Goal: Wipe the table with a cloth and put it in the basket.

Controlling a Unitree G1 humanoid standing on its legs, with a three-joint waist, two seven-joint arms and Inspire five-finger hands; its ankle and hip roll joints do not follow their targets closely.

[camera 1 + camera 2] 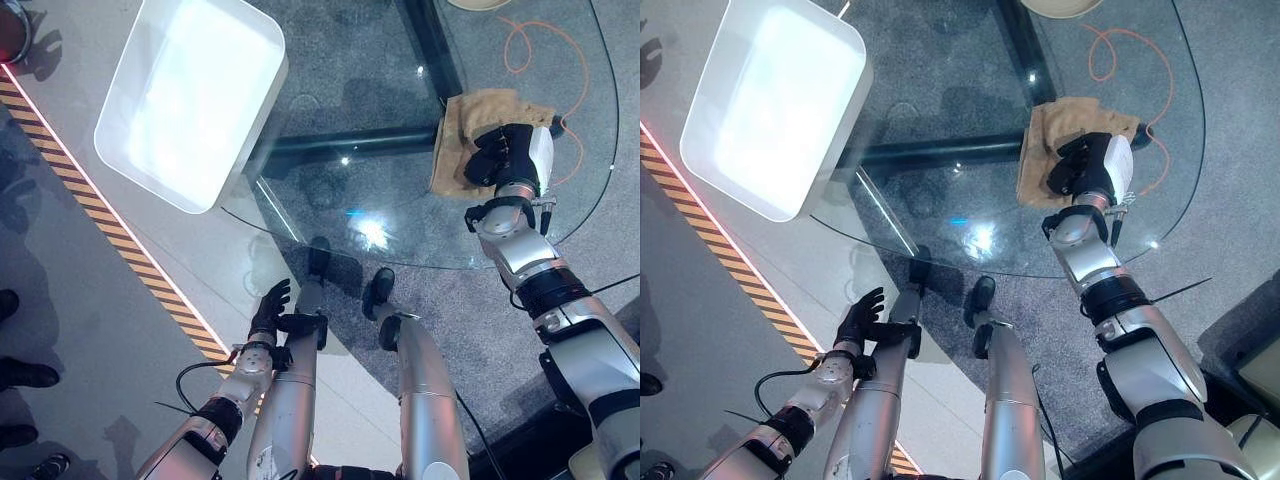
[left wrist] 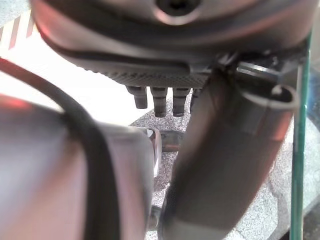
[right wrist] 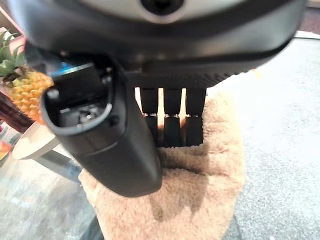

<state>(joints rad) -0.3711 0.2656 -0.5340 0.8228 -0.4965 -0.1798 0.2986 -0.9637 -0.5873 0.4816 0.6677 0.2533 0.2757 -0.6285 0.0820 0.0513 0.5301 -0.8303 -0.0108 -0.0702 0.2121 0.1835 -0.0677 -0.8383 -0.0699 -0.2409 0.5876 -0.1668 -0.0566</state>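
On the glass desk, toward its right side, our right hand rests on the cloth, fingers curled closed and gripping it. We judge the cloth light, soft and limp: it should slide easily over the smooth glass under a flat palm, but bunch or fold if pushed at one edge. For lifting it later, we would pinch a gathered fold near the middle, since a corner hold would leave most of it dangling. It is a tan, fluffy terry towel, lying rumpled in a rough rectangle, one side raised in a soft ridge beside the thumb. Our left hand hangs low beside the desk's near edge, fingers relaxed and holding nothing. The white basket sits at the desk's far left, well apart from the cloth.
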